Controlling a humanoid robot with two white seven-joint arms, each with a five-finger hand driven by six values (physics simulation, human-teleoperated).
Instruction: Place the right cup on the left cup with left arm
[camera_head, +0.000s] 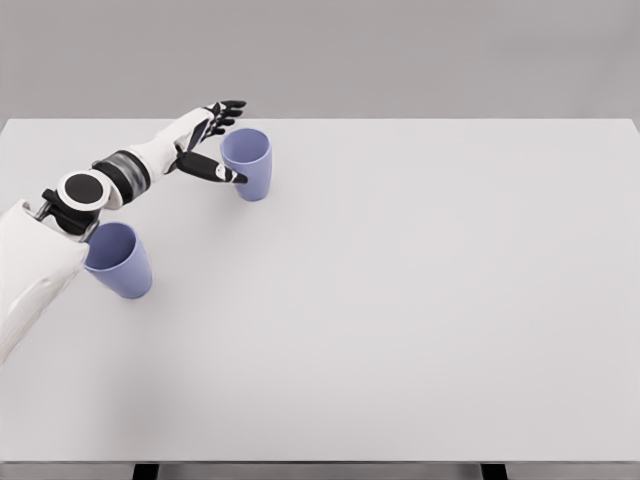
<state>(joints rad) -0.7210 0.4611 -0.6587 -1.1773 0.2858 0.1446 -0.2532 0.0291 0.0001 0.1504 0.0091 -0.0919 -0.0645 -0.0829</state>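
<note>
From the left edge we see the white left arm (60, 230) w/ black-and-grey wrist bands coming in low and reaching up-right over the pale grey tabletop (400, 320). Just beside its forearm, partly tucked under the elbow joint, stands the nearer periwinkle-blue plastic cup (122, 262), upright, mouth open to us. Further right and further back, the left hand (208, 145) sits at the second periwinkle-blue plastic cup (248, 164), also upright. Fingers are spread, not closed: the upper fingers (226, 110) reach past the cup's rim on its far-left side, the thumb (215, 170) lies against the cup's left wall approx. mid-height. We can't tell if there's firm contact; the cup rests on the table, not lifted. The two cups are well apart.
</note>
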